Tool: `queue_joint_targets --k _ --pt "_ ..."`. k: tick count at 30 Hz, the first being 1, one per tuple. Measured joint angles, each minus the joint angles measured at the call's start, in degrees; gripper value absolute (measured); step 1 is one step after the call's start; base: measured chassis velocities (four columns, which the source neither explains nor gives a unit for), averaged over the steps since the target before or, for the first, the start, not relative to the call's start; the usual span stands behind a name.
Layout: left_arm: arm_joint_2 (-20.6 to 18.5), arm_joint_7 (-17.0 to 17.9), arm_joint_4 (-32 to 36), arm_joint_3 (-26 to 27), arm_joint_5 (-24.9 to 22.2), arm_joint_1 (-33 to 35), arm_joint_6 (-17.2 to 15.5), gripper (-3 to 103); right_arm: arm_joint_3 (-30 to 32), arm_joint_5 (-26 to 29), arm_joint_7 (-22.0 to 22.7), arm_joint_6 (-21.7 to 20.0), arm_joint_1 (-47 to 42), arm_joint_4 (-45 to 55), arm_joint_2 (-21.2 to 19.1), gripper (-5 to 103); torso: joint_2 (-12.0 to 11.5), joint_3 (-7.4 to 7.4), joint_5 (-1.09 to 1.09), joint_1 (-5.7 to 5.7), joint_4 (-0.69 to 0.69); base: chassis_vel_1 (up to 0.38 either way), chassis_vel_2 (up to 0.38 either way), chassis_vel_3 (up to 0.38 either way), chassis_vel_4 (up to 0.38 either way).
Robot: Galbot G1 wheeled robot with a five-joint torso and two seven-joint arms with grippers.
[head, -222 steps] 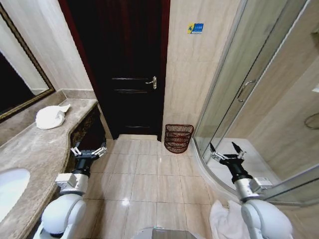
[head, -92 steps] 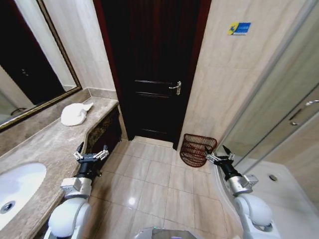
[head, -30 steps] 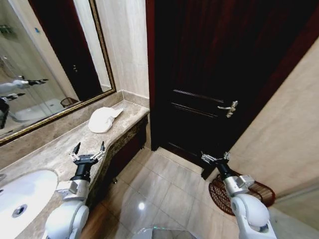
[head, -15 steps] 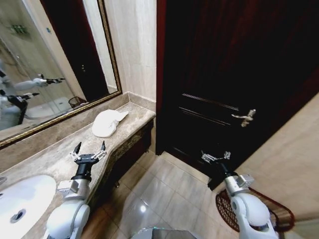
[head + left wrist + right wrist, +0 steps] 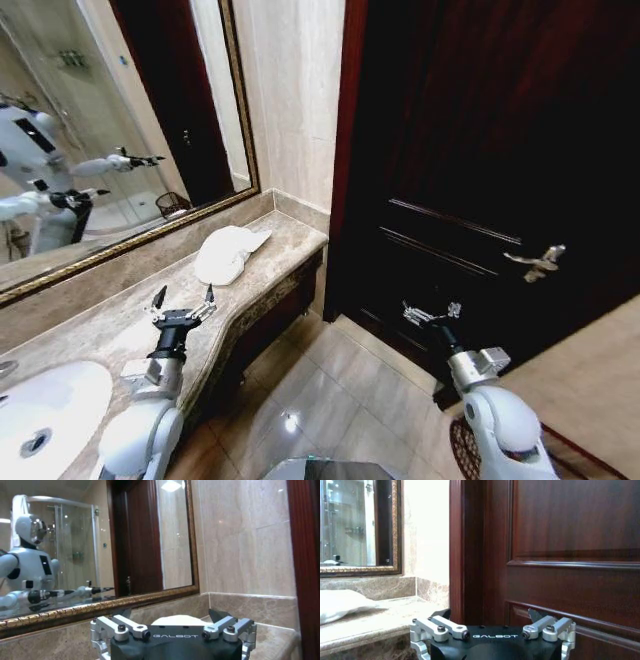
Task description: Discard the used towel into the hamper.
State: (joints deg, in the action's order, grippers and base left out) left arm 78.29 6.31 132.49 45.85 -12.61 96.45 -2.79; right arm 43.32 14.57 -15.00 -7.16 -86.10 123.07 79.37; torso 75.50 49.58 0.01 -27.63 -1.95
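A crumpled white towel (image 5: 228, 254) is lying on the marble vanity counter (image 5: 120, 320) beneath the gilt-framed mirror (image 5: 100, 140), while the left gripper (image 5: 182, 297) is hovering over the counter short of it, fingers spread. The right gripper (image 5: 430, 312), also spread, is facing the dark door (image 5: 480, 150); the hamper's (image 5: 560, 458) rim is peeking in behind the right arm.

Two rounded, glossy white forearm shells are seen in the head view, each narrowed to a silver-grey wrist block and a black cylindrical neck. The left gripper (image 5: 183, 298) and the right gripper (image 5: 431, 311) are built alike: a matte black body printed with "GALBOT" in white, carrying silver machined linkage brackets fastened with dark round screws, ended by dark pointed fingertips (image 5: 218, 614). In the mirror, a white torso with a dark chest panel and a rounded glossy head is reflected.
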Motion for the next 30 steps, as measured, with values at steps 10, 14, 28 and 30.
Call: queue_joint_targets --k 10,14,28,30 --pt "0.0 0.0 -0.3 -0.2 0.1 -0.3 0.0 100 -0.2 0.7 -1.1 0.4 0.1 -0.2 -0.4 100 0.0 0.00 -0.01 0.00 0.00 -0.075 0.131 0.135 -0.079" --pt "-0.2 0.5 -1.3 -0.5 0.2 -1.1 0.0 100 0.0 1.9 -4.3 3.2 0.4 -1.4 -0.8 100 0.0 0.00 0.00 0.00 0.00 -0.080 0.119 0.090 -0.100" --pt "-6.4 4.9 -7.3 -3.2 -6.4 -14.1 -13.2 100 -0.1 0.7 -2.4 1.8 2.6 -3.4 -1.1 100 0.0 0.00 -0.01 0.01 0.03 -0.019 0.016 0.008 -0.009" --pt "-7.0 5.1 -8.3 -3.4 -7.4 -15.4 -14.0 100 -0.1 0.6 -2.3 1.5 2.8 -3.6 -1.1 100 0.0 0.00 -0.01 0.00 0.02 0.000 0.000 0.000 0.000"
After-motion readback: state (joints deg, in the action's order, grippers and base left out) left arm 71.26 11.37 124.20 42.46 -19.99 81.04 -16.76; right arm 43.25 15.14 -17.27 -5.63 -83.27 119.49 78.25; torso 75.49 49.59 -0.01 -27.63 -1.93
